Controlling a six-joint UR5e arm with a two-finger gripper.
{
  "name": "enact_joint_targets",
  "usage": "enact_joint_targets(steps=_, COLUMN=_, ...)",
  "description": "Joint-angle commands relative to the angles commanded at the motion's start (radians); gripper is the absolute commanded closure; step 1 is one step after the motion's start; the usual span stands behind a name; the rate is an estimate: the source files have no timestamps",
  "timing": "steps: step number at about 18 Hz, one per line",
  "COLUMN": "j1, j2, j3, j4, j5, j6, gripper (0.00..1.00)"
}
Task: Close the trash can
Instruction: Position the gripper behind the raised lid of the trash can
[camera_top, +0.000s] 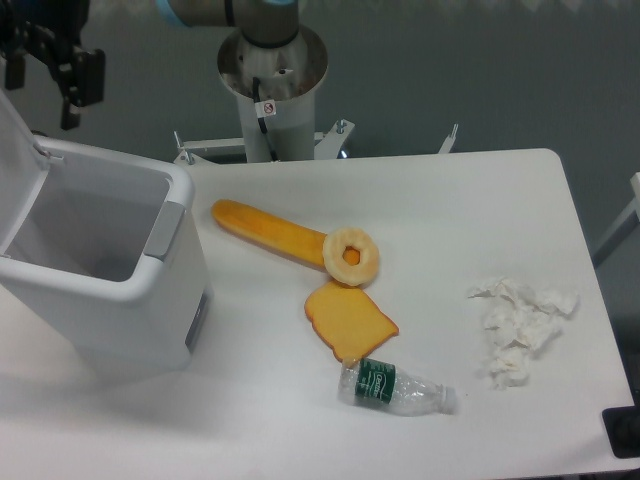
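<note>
Clearly we saw the trash can (105, 275) at the table's left with its lid (18, 165) raised — light, stiff plastic, best pushed near its free edge — while the gripper (40, 100) hovered above, fingers apart, holding nothing.

The trash can (100, 275), a boxy white bin with a grey front latch tab, stands open at the table's (300, 430) left end, lid raised upright.

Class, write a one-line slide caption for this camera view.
Gripper hovers behind the open trash can; food, bottle and tissues lie nearby.
</note>
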Motion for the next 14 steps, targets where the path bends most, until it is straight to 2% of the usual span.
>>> enact_joint_targets(steps=4, j1=-0.017, j2=-0.043, j3=0.038, j4=0.002, j5=-0.002, j6=-0.048, gripper=0.00)
enact_joint_targets(steps=6, j1=-0.017, j2=-0.055, j3=0.055, j4=0.024, j5=-0.002, j6=-0.075, gripper=0.00)
enact_joint_targets(steps=14, j1=-0.009, j2=-0.049, j3=0.074, j4=0.028, j5=0.031, j6=-0.082, gripper=0.00)
